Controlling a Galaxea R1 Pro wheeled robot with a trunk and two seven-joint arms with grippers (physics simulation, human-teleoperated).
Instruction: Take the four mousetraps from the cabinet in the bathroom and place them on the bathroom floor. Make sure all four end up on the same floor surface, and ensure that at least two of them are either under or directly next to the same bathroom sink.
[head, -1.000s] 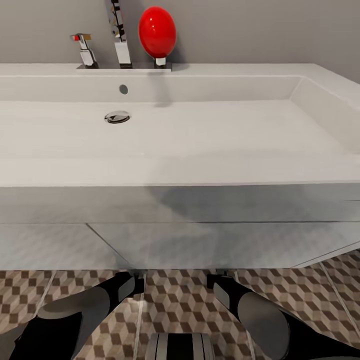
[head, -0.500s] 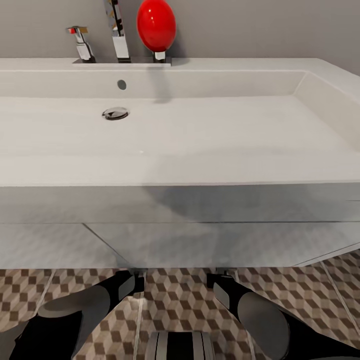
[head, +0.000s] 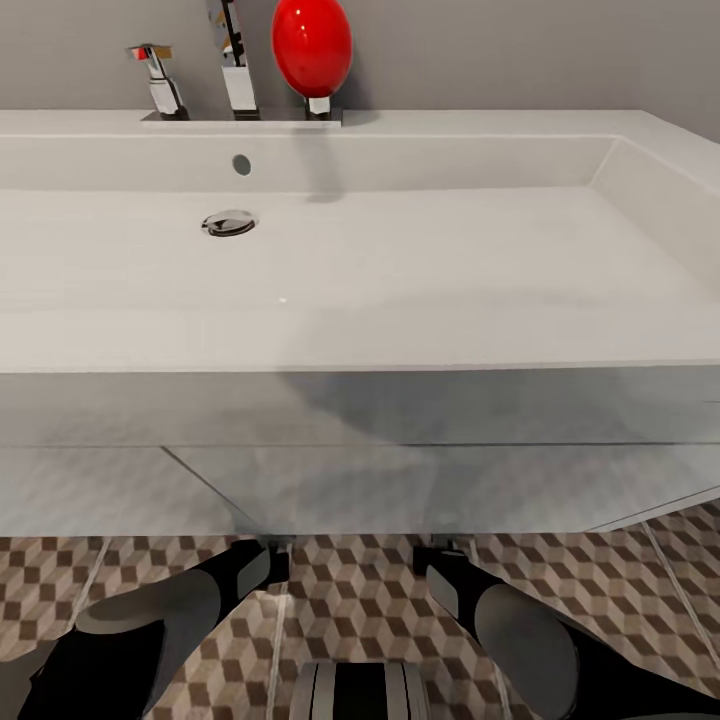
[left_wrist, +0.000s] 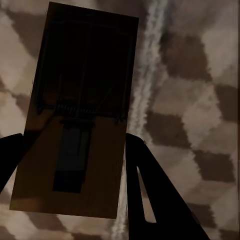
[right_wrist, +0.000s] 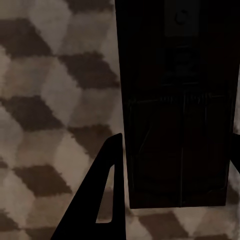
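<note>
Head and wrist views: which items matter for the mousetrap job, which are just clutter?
Job:
- mousetrap in left gripper
- mousetrap in right gripper
- sink
- bathroom floor

Clutter:
- red egg-shaped object
- chrome tap

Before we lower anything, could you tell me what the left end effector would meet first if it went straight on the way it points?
The mousetrap between its fingers comes first; beyond it lies the tiled floor. How far off the floor is cannot be judged.
</note>
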